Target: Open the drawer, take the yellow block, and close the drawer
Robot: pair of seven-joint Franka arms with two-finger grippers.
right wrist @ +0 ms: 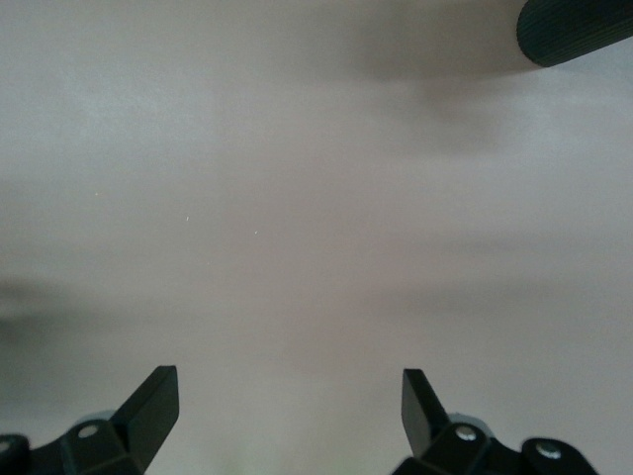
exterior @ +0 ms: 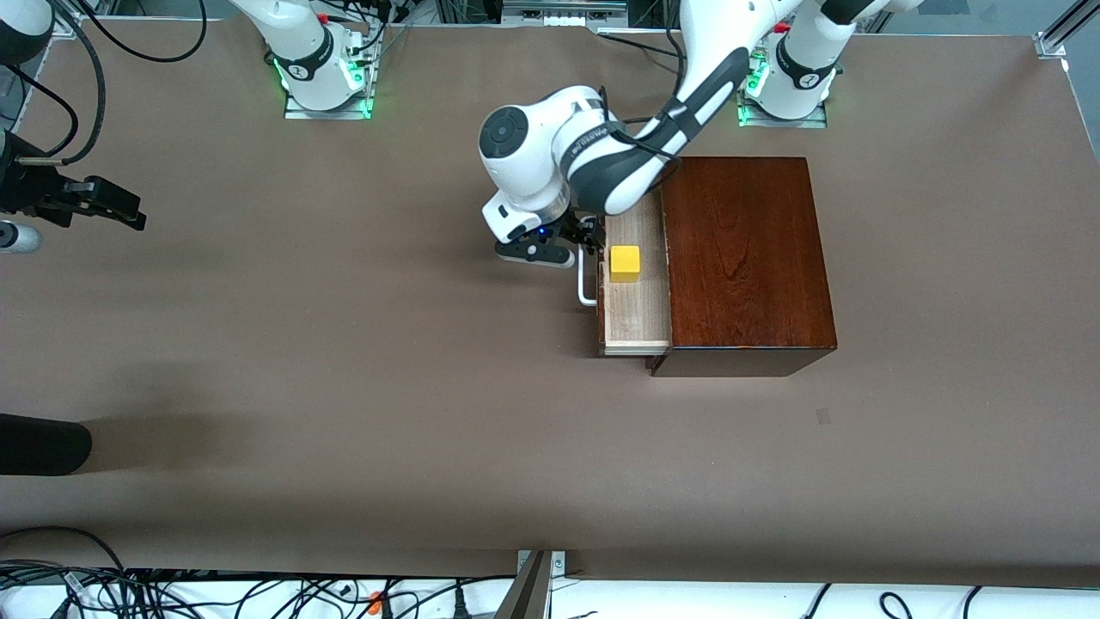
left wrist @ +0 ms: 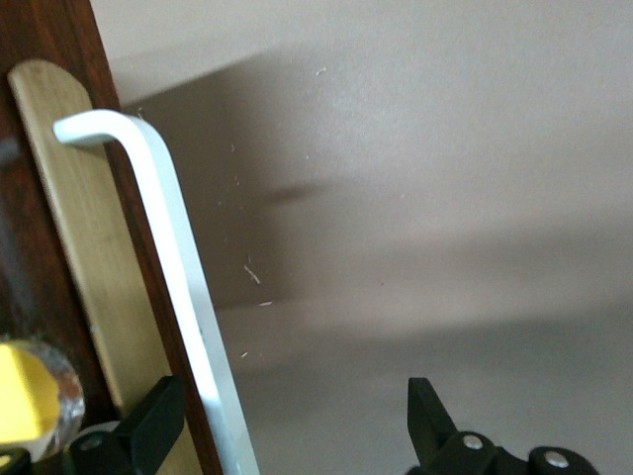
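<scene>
The drawer is pulled partly out of the dark wooden box, toward the right arm's end of the table. The yellow block sits in the drawer's pale tray. My left gripper is open and straddles the white bar handle at its end farther from the camera. In the left wrist view the handle and the drawer front lie between the fingers of the left gripper, with the block at the edge. My right gripper waits open and empty over bare table.
A dark rounded object lies at the right arm's end of the table, nearer the camera; it also shows in the right wrist view. Cables run along the table edge nearest the camera. Brown tabletop spreads around the box.
</scene>
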